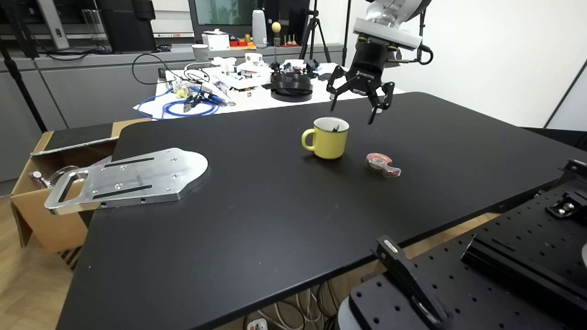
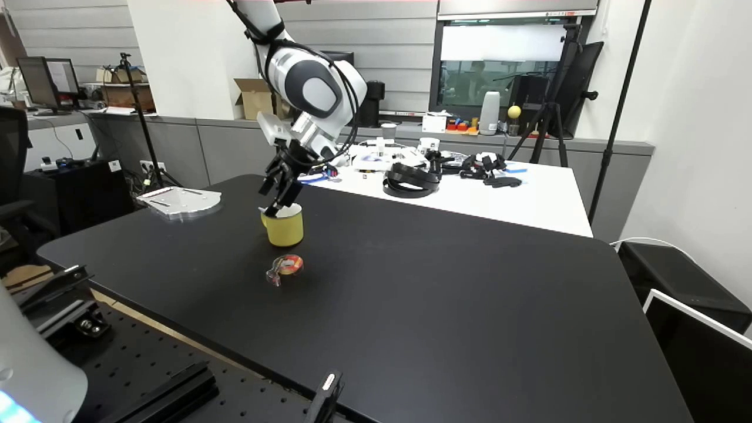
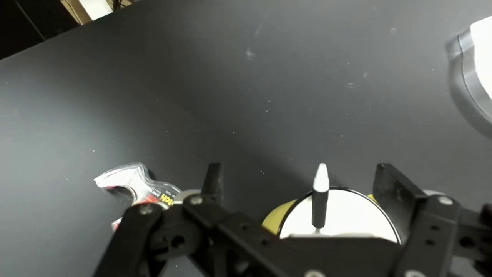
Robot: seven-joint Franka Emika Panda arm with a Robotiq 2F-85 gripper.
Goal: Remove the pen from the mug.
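- Gripper (image 1: 351, 117) spread wide, nothing held, poised above the table (image 1: 229, 238) near the mug (image 1: 328, 144).
- Pen (image 3: 320, 202) stands in the mug, white tapered end up; the wrist view shows it between the fingers (image 3: 396, 194), nearer the one at that view's right.
- Coming straight down, a finger could catch the mug's rim and topple it.
- Pinching just the taper may let the pen slip; closing with it off-centre may drag the mug.

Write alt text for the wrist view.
Open hand framing, not gripping, a white-tipped black pen in a partly hidden yellow mug. A tape dispenser lies at left on the dark table; a pale object is cut off at right.
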